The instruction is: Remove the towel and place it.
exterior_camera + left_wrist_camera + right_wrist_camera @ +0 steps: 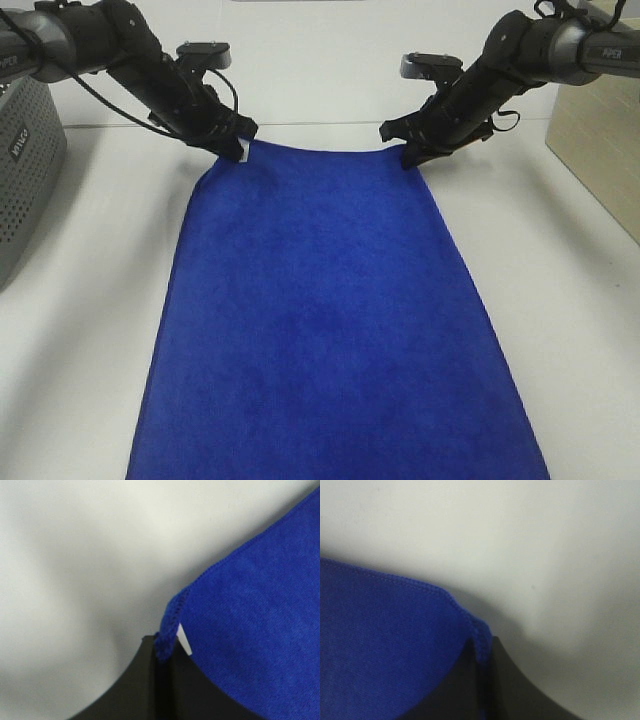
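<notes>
Overrunning the frame: towel (330, 320) edge

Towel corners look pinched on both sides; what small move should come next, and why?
Probably lift both arms together a little. The left gripper and right gripper are each shut on a far corner of the towel, with both corners raised off the table and the rest still lying on it.

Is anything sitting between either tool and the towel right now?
No. The left tool is shut on the towel at its far left corner, by the white tag, and the right tool is shut on the far right corner. Both wrist views show cloth pinched directly, with nothing else in between.
</notes>
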`<move>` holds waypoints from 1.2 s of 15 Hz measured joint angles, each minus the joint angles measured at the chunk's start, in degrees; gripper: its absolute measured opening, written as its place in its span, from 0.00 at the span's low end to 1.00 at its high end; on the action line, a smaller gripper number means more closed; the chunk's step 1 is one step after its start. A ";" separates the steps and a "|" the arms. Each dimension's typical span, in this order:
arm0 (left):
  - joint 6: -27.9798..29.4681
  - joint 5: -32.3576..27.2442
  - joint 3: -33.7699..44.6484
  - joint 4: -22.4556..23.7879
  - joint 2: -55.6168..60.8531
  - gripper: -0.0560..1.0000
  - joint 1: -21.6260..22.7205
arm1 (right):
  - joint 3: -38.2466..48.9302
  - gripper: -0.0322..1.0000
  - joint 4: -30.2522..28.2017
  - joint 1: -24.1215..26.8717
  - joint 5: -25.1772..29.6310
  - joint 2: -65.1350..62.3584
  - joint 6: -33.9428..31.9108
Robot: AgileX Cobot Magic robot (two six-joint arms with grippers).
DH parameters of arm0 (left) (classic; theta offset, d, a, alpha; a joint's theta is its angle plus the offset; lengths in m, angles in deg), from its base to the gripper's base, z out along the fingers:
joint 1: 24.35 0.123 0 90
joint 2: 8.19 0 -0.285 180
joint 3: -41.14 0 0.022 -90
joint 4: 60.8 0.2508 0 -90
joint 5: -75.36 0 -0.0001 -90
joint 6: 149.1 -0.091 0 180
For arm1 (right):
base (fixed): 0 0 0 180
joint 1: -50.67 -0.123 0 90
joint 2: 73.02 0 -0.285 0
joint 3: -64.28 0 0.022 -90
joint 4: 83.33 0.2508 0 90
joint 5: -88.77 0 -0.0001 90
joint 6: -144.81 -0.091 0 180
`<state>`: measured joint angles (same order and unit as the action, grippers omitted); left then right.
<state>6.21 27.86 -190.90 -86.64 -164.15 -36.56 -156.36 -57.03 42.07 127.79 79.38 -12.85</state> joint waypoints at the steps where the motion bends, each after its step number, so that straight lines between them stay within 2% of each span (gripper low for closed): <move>1: 0.00 1.38 -1.49 0.00 0.00 0.06 0.00 | 0.00 0.05 0.00 0.00 -2.01 -0.69 1.20; 4: -1.66 5.90 -2.81 -0.06 0.00 0.06 0.00 | -0.17 0.05 0.06 0.00 -7.33 -1.83 4.35; 8: -3.78 10.83 -2.81 -0.06 0.00 0.06 -0.06 | -3.67 0.05 0.40 0.00 -10.66 -1.95 5.61; 15: -7.91 18.28 -2.81 -0.23 0.00 0.06 -0.06 | -4.01 0.05 0.97 0.00 -14.61 -1.89 5.61; 18: -11.75 20.57 -2.81 -1.89 0.00 0.06 -0.06 | -4.01 0.05 1.26 0.00 -16.44 -1.89 5.61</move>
<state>-5.54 48.43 -193.71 -88.53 -164.15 -36.61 -160.37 -55.77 42.07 111.35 77.49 -7.23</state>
